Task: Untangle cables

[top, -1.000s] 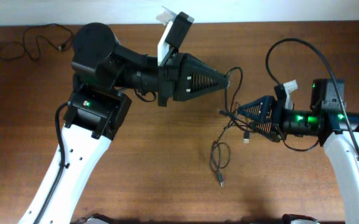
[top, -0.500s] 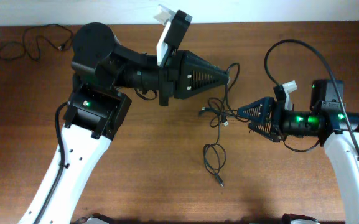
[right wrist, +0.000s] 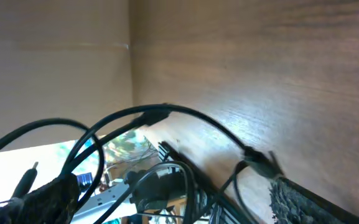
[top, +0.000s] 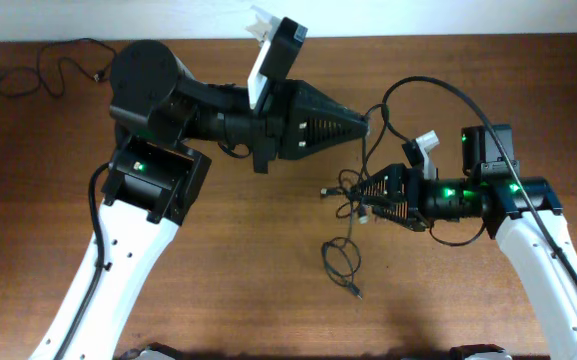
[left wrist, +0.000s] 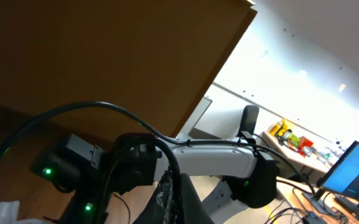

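1. Pinching one strand of the cables (top: 348, 188), the left gripper (top: 366, 122) has its fingers clenched to a point near the middle of the wooden table (top: 248, 260).
2. That strand runs down from the left gripper to a knotted tangle just beside the right gripper (top: 366, 196).
3. The right gripper is released. In the right wrist view its fingers (right wrist: 45, 196) sit well apart, with several black strands crossing between them.
4. Below the tangle, one cable lies on the table in a small loop (top: 340, 260) that ends in a metal-tipped plug (top: 356, 292).
5. A lone cable (top: 53, 62) lies in loose curves at the far left corner of the table, well apart from the tangle.
6. The left wrist view shows the right arm (left wrist: 210, 155) with green lights and a black cord arching in front of it. The left gripper's own fingers are not clear there.
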You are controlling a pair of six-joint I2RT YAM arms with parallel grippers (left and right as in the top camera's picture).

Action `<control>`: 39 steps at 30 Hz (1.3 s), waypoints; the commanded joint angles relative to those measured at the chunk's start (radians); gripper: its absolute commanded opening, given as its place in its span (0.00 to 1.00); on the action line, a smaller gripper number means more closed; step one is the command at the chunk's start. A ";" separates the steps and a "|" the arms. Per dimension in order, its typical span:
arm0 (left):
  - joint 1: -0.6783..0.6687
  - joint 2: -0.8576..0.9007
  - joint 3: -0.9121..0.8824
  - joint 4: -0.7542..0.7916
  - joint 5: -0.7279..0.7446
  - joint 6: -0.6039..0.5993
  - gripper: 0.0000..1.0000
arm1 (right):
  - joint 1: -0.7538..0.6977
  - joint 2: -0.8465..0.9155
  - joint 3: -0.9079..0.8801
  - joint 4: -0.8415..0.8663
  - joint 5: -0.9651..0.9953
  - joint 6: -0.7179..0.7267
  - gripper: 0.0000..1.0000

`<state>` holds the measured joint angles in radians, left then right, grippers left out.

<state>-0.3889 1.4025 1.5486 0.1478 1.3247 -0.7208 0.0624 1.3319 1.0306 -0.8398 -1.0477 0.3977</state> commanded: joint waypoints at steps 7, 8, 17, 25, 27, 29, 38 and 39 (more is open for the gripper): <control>0.001 -0.010 0.010 0.009 -0.005 0.098 0.00 | 0.002 -0.015 0.013 -0.156 0.079 -0.061 0.98; 0.002 -0.010 0.010 0.009 -0.009 0.103 0.00 | 0.003 -0.015 0.013 -0.174 0.098 -0.064 0.98; 0.074 -0.011 0.010 0.061 -0.085 0.038 0.00 | 0.003 -0.014 -0.002 -0.276 0.459 -0.048 0.67; 0.344 -0.011 0.010 0.139 -0.090 -0.172 0.00 | 0.002 -0.007 -0.002 -0.272 0.575 -0.019 0.13; 0.426 -0.011 0.010 0.081 -0.091 -0.172 0.00 | 0.002 -0.007 -0.002 -0.272 0.587 -0.018 0.13; 0.524 -0.011 0.010 -0.050 -0.099 -0.172 0.00 | 0.002 -0.007 -0.002 -0.272 0.656 0.034 0.13; 0.606 -0.011 0.010 -0.649 -0.268 0.067 0.00 | 0.002 -0.008 0.004 -0.006 0.286 0.080 0.04; 0.606 -0.011 0.010 -0.707 -0.307 0.095 0.00 | 0.002 -0.008 0.011 0.041 0.209 0.078 0.04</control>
<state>0.2096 1.4025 1.5513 -0.4629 1.1412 -0.7620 0.0624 1.3315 1.0294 -0.8631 -0.5961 0.4934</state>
